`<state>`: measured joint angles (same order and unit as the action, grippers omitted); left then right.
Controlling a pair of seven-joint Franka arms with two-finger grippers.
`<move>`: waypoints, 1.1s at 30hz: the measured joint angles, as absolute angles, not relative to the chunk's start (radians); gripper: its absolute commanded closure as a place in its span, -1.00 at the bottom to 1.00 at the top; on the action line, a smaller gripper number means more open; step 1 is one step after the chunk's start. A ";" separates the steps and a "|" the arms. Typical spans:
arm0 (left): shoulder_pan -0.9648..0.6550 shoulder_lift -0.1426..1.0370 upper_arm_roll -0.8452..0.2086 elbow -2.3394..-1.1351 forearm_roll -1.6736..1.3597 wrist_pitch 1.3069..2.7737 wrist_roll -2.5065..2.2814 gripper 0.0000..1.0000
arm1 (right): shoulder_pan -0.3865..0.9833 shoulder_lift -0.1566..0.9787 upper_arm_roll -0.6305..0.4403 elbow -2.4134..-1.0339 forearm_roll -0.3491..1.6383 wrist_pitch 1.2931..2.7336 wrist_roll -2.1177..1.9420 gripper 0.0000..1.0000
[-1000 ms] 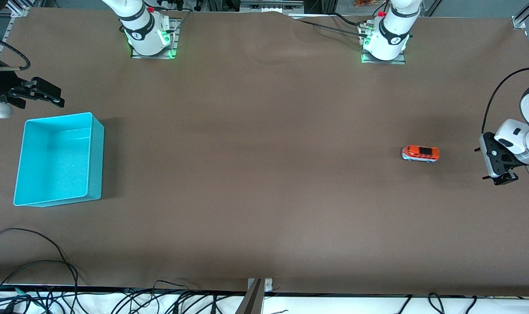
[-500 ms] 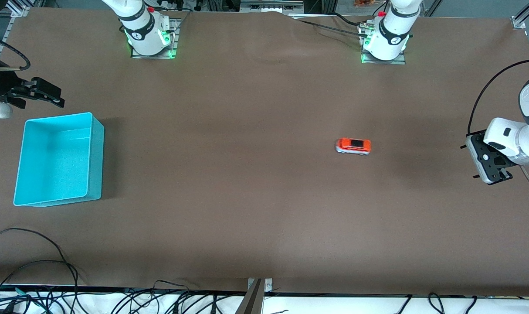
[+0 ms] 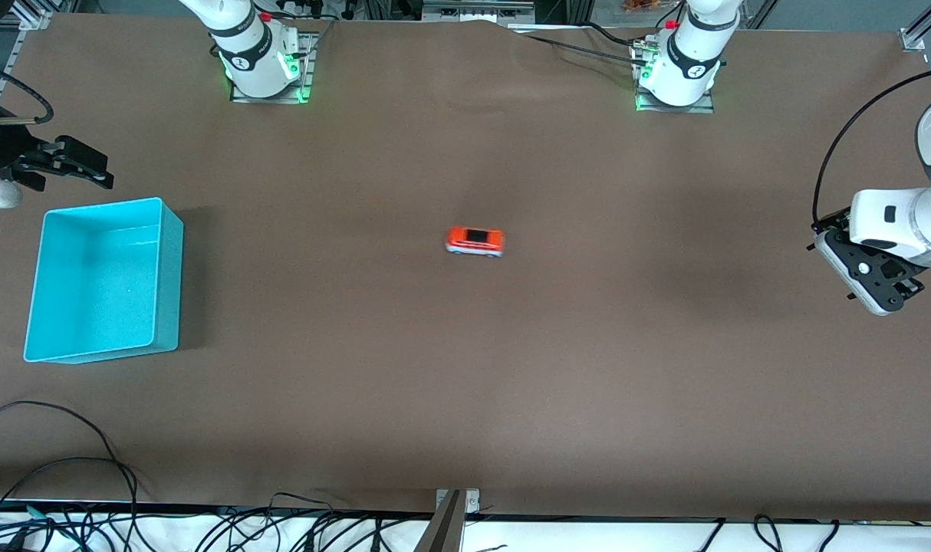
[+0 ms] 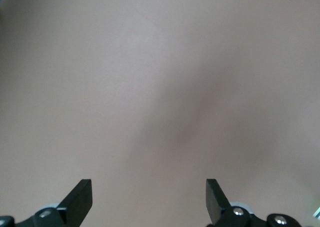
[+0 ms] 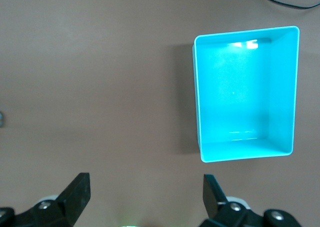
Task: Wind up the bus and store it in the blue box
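Note:
The small orange bus (image 3: 475,241) stands on its wheels on the brown table, about midway between the two ends, with nothing touching it. The blue box (image 3: 101,280) sits at the right arm's end; in the right wrist view the blue box (image 5: 245,94) has nothing inside. My left gripper (image 3: 883,299) hangs open over the left arm's end of the table, well apart from the bus. In its own wrist view the left gripper (image 4: 149,192) has only bare table between the fingers. My right gripper (image 3: 97,167) waits open beside the box, and the right gripper (image 5: 145,187) holds nothing.
Both arm bases (image 3: 258,73) (image 3: 676,77) stand along the table edge farthest from the front camera. Loose cables (image 3: 67,475) lie at the edge nearest that camera. A metal bracket (image 3: 454,514) sits at the middle of that edge.
The bus has rolled by itself from the left arm's end toward the box, reaching mid-table. The left gripper has risen and turned. The right arm has not moved.

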<state>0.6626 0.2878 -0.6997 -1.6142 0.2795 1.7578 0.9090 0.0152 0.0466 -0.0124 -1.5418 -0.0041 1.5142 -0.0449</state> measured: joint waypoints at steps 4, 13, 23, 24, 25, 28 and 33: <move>0.633 0.250 -0.700 -1.615 0.279 1.749 0.848 -1.00 | 0.015 0.047 -0.012 -1.542 -0.004 1.514 -0.045 -1.00; 0.575 0.175 -0.652 -1.620 0.158 1.740 0.723 -1.00 | 0.015 0.047 -0.012 -1.542 -0.004 1.514 -0.045 -1.00; 0.399 0.148 -0.501 -1.621 0.143 1.740 0.509 -1.00 | 0.015 0.047 -0.012 -1.542 -0.004 1.514 -0.045 -1.00; 0.380 0.146 -0.487 -1.621 0.143 1.740 0.488 -1.00 | 0.015 0.047 -0.012 -1.542 -0.004 1.514 -0.045 -1.00; 0.360 0.143 -0.470 -1.621 0.143 1.740 0.469 -1.00 | 0.015 0.047 -0.012 -1.542 -0.004 1.514 -0.045 -1.00; 0.307 0.139 -0.424 -1.621 0.143 1.740 0.438 -1.00 | 0.015 0.047 -0.012 -1.542 -0.004 1.514 -0.045 -1.00; 0.228 0.132 -0.340 -1.621 0.134 1.740 0.422 -1.00 | 0.016 0.047 -0.012 -1.542 -0.004 1.514 -0.045 -1.00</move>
